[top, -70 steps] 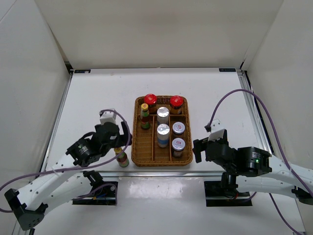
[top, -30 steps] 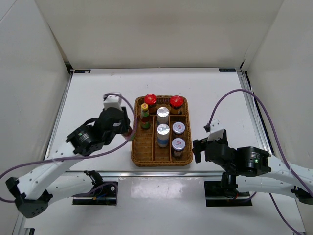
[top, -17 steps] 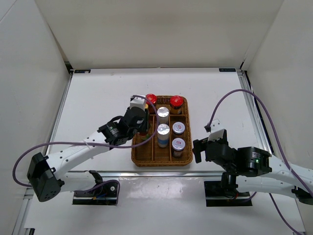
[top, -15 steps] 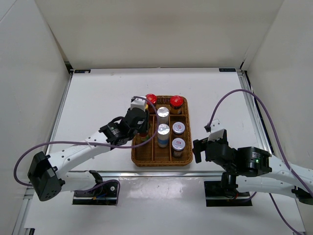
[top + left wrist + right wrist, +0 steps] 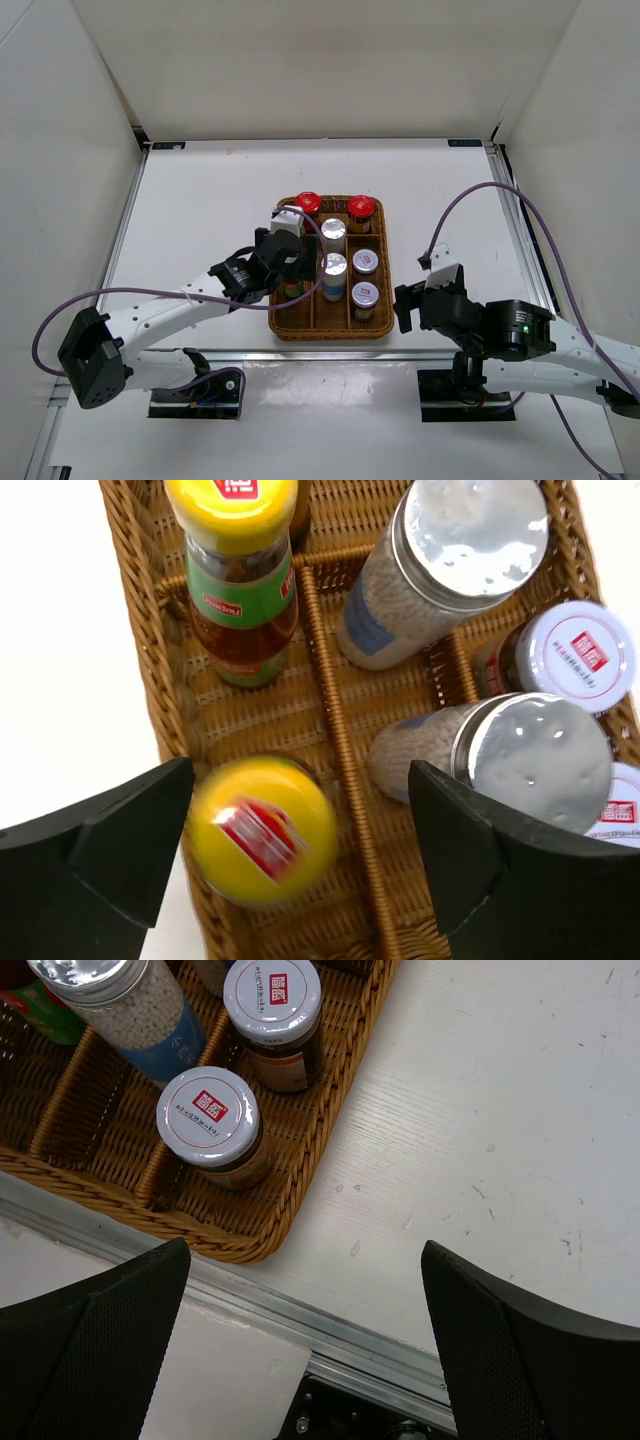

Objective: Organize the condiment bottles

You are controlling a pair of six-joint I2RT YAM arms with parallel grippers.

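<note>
White walls close round a pale desk [image 5: 200,200], and near its front edge sits a brown wicker tray [image 5: 330,333] divided into columns.

The step in hand looks like the setting-down of the last bottle. The left pincer [image 5: 300,780] hangs over the tray's left column with its fingers spread wide. A slim dark yellow-capped bottle [image 5: 262,830] stands upright between them at the near end of that column. Its cap is blurred in the wrist view, so I cannot be sure, but neither finger seems to touch it. Its cap is bright yellow with a red label on top.

Just behind it in the same column is the second yellow-capped bottle [image 5: 240,570], showing a green neck label over reddish-brown sauce. The two tall silver-capped bottles [image 5: 450,560] fill the middle column. The two short jars [image 5: 210,1120], with white lids and red marks, sit in the right column. The two red-capped bottles [image 5: 307,203] stand across the far end. By my count all eight are in the tray, sorted by kind.

The right pincer [image 5: 305,1250] is also spread, holding nothing, above bare desk just off the tray's near right corner.

The next move, I judge, calls for the left arm to rise straight up. A sideways drift could clip the yellow cap or the nearer silver-capped bottle and tip it.
</note>
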